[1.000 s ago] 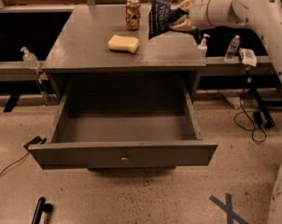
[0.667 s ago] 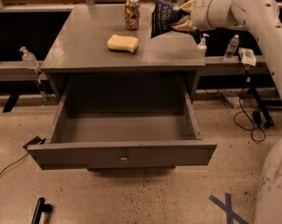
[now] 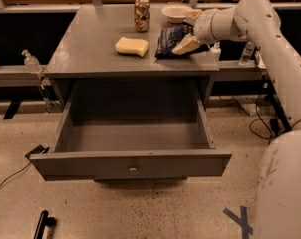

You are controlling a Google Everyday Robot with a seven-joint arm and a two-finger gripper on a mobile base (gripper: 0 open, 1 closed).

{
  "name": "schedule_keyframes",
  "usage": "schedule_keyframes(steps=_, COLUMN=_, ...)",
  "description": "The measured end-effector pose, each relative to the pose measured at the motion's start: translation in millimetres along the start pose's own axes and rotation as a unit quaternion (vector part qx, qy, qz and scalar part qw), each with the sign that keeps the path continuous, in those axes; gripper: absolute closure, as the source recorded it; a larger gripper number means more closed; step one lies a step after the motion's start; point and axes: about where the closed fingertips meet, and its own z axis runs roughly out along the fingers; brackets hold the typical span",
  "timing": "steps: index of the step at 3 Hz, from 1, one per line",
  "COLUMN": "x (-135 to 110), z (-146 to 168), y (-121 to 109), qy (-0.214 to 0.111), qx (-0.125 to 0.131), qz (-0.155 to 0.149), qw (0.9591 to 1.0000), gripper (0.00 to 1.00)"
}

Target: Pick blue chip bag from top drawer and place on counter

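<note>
On the far left, a clear pump bottle (image 3: pixel 29 61) is standing on a low ledge beside the cabinet, and a black cable is trailing over the speckled floor below it. The top drawer (image 3: pixel 130 164) is standing pulled fully out toward the near side, with its flat front panel facing the viewer and its small round knob (image 3: pixel 133 170) sitting at the middle. Above and behind it, the counter (image 3: pixel 85 44) is carrying a yellow sponge (image 3: pixel 131 46) near its middle, a can (image 3: pixel 141 15) standing upright toward the far edge, and a pale bowl (image 3: pixel 175 13) just right of the can. The blue chip bag (image 3: pixel 169 40) is resting on the counter, out of the drawer, right of the sponge and apart from it. Its lettered face is turning up toward the viewer, and its long axis is running from near-left to far-right, with the near-left corner pointing at the sponge. The gripper (image 3: pixel 186 34) is sitting at the bag's right end, reaching in from the right over the counter's right edge; it is standing open and is not clamping the bag. Two small bottles (image 3: pixel 247 54) are standing beyond the counter's right side, and a blue tape cross (image 3: pixel 240 221) is lying on the floor at near right.
</note>
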Motion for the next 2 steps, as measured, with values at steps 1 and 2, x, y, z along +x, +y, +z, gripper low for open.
schedule_keyframes(steps=1, x=0, z=1, y=0, qy=-0.001, qx=0.000, qz=-0.001, qw=1.0000, gripper=0.00)
schedule_keyframes(steps=2, x=-29, z=-22, y=2, qy=-0.057, qx=-0.005, qz=0.007, qw=0.9984, gripper=0.00)
